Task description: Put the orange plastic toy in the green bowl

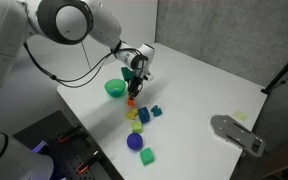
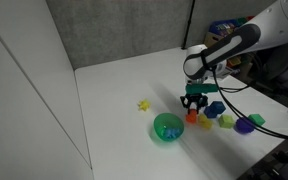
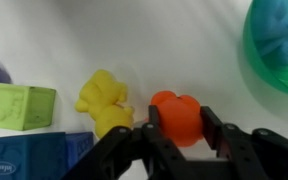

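Gripper (image 3: 180, 120) straddles the orange plastic toy (image 3: 174, 108) mid-bench, squeeze hard to tell; it looks light, stiff and slick, so pinch its rounded flanks low.

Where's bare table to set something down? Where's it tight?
Free: table between the toy row and the gray device; also between the green bowl and the wall, bar one yellow piece. Crowded: bowl, pincer, orange toy, down the row.

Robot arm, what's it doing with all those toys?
The robot arm has its fingers on both sides of the orange toy, which is at or just above the white table next to a yellow toy. Whether the fingers are squeezing it is hard to tell. The green bowl stands close by, with something blue inside.
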Robot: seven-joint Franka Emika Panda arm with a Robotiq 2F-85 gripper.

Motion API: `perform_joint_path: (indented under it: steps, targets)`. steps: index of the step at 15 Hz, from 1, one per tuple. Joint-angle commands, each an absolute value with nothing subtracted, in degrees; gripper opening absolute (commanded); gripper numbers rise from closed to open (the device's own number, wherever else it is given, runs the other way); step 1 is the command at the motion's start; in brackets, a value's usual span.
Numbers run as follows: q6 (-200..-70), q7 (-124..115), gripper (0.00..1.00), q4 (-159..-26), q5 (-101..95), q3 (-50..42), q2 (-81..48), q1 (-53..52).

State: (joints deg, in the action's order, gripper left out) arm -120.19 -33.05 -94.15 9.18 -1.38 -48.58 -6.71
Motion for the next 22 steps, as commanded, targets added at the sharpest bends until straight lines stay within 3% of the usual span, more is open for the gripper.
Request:
perform_joint_path:
  steps: [1,10,11,16,22]
  targets:
    - [-117.3,-34.5,0.20,-93.1,10.1,-1.4,-45.0,-8.0]
    - [-116.3,-36.0,0.18,-93.4,8.7,1.0,-36.5,-14.3]
    - [-115.9,-36.1,0.58,-93.5,8.5,1.3,-35.7,-14.8]
    - [-113.8,-35.2,1.00,-94.2,9.0,2.2,-32.6,-15.5]
    - [-110.9,-31.9,1.00,-97.7,10.7,2.8,-25.9,-12.9]
